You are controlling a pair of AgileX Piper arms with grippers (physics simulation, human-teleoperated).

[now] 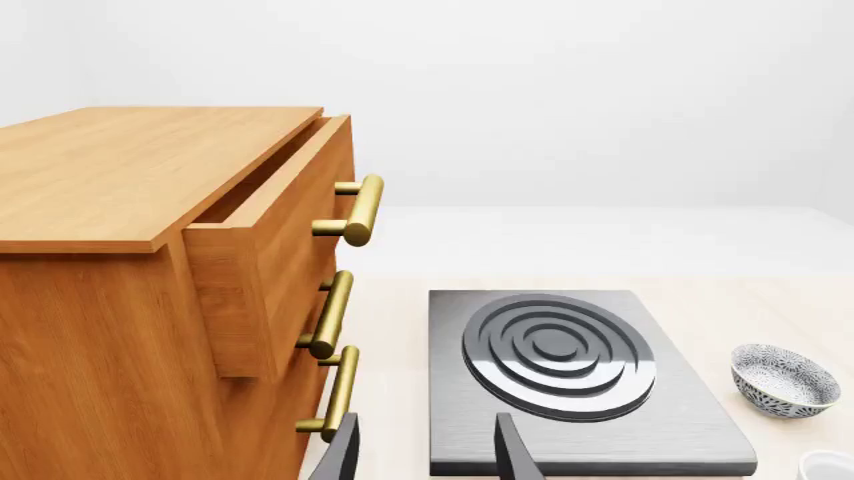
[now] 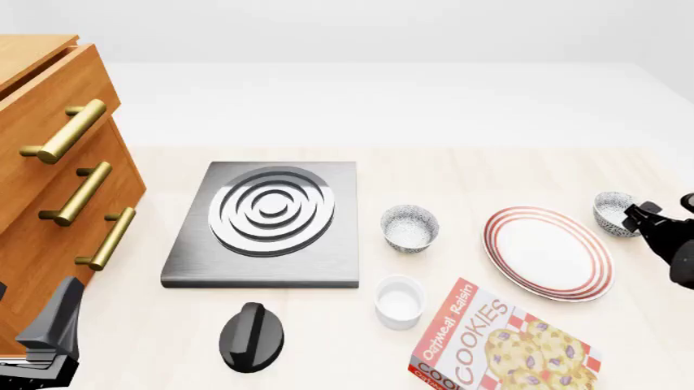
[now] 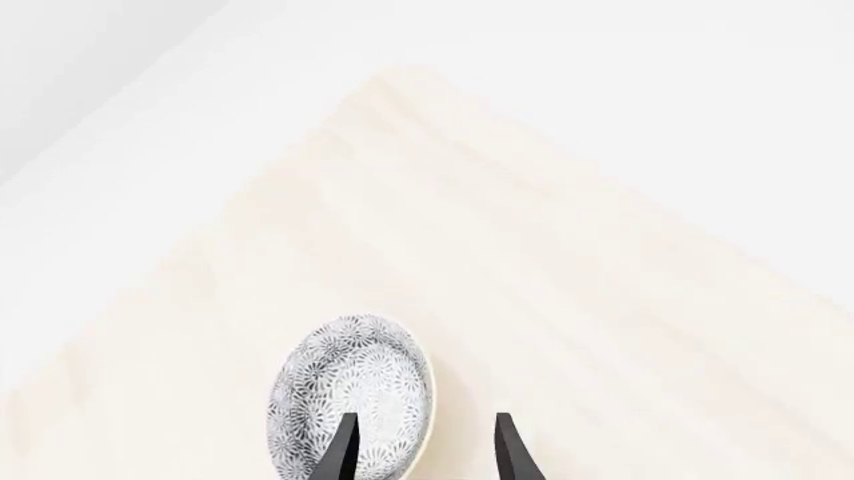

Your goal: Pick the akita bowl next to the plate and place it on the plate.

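Note:
The plate [image 2: 548, 252], white with red rings, lies right of centre. One akita bowl [image 2: 613, 213] [image 3: 354, 400] sits close by its far right side. My right gripper [image 2: 639, 216] [image 3: 427, 455] is open at this bowl. In the right wrist view one finger is over the bowl's inside and the other is outside the rim. An identical bowl [image 2: 410, 227] [image 1: 785, 380] stands left of the plate, toward the stove. My left gripper [image 2: 63, 309] [image 1: 424, 455] hangs open and empty at the near left, by the cabinet.
A wooden cabinet [image 2: 54, 162] [image 1: 134, 300] with brass handles and a part-open top drawer fills the left. A grey stove plate [image 2: 271, 219] [image 1: 574, 370] is at centre. In front lie a black knob [image 2: 252, 337], a white cup [image 2: 398, 301] and a cookie box [image 2: 505, 345].

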